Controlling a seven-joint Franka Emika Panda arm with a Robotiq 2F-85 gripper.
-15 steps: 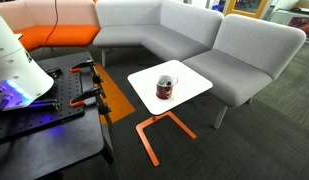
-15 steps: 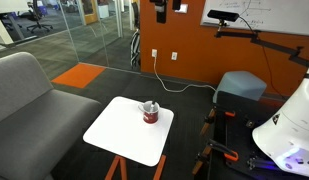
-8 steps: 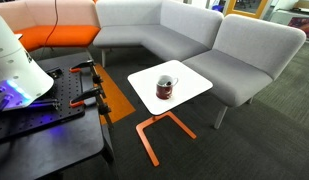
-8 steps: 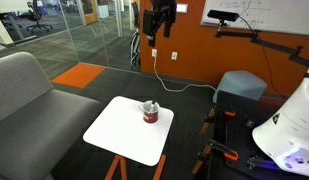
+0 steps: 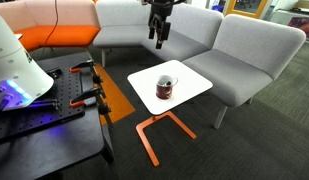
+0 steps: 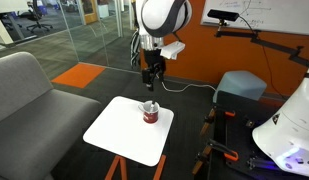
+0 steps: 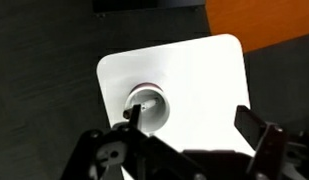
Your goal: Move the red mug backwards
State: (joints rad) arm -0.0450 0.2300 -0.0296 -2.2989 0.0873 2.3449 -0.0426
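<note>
The red mug (image 5: 166, 88) stands upright on the small white table (image 5: 190, 79), near its middle. It also shows in an exterior view (image 6: 150, 112) and from above in the wrist view (image 7: 147, 106), where its pale inside shows with something small lying in it. My gripper (image 5: 158, 38) hangs in the air well above the mug, open and empty. In an exterior view the gripper (image 6: 152, 81) is a short way above the mug. In the wrist view its two fingers (image 7: 190, 122) are spread wide, and the mug lies by the left finger.
The white table (image 6: 114, 135) stands on an orange metal frame (image 5: 154, 132). A grey sectional sofa (image 5: 229, 50) wraps behind it. A black workbench with orange clamps (image 5: 79, 85) stands beside it. The floor is dark carpet with an orange patch (image 6: 79, 75).
The arm has come down into view. It was at the top edge half a second ago and now hangs lower, closer above the mug. The mug has not moved.
</note>
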